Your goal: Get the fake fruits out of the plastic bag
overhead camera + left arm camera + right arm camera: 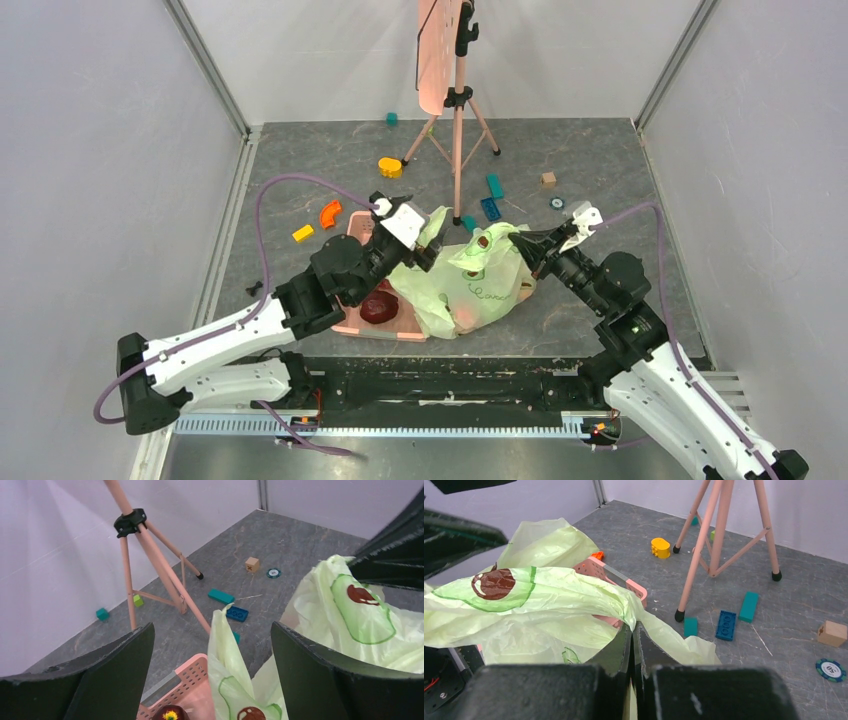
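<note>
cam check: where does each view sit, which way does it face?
Top external: above and behind the arms, looking down; both show, plastic bag between them.
Left wrist: on left arm, facing far-right; open left pincer frames the bag.
Right wrist: on right arm, facing far-left; right pincer shut on the bag.
Shared: both wrist views catch the tripod and blue brick.

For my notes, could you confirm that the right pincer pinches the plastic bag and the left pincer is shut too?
Not quite: the left pincer is open, as the left wrist view shows, with the plastic bag rising between its jaws. The right pincer does pinch the bag.
</note>
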You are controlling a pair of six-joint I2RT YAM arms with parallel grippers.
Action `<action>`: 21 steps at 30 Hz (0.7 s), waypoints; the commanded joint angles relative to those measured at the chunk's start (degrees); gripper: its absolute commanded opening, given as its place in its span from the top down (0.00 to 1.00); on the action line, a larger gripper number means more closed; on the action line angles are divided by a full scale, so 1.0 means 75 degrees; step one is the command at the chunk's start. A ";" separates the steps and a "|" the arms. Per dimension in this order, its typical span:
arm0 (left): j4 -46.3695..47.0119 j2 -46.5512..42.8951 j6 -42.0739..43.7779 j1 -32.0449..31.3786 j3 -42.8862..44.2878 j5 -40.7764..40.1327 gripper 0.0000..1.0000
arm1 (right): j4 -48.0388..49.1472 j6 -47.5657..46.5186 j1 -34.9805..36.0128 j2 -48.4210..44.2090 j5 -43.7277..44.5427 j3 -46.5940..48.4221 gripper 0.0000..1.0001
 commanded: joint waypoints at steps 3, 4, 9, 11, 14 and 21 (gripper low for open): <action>-0.0682 0.0174 -0.1513 0.0509 0.0571 0.0385 0.10 | 0.0466 -0.0170 -0.0006 -0.0165 -0.0268 -0.0052 1.00; -0.0834 0.0222 -0.1646 0.0574 0.0617 0.0520 0.11 | 0.0469 -0.0169 -0.0005 -0.0169 -0.0265 -0.0061 1.00; -0.1362 0.0394 -0.2048 0.0764 0.0733 0.0965 0.12 | 0.0464 -0.0188 -0.0005 -0.0218 -0.0252 -0.0088 1.00; -0.1586 0.0435 -0.2344 0.0833 0.0721 0.1165 0.12 | 0.0464 -0.0229 -0.0004 -0.0222 -0.0246 -0.0100 1.00; -0.1777 0.0560 -0.2464 0.0930 0.0774 0.1246 0.15 | 0.0450 -0.0279 -0.0005 -0.0216 -0.0311 -0.0109 1.00; -0.2069 0.0692 -0.2571 0.1027 0.0893 0.1041 0.79 | 0.0362 -0.0675 0.0002 -0.0296 -0.0440 -0.0100 0.77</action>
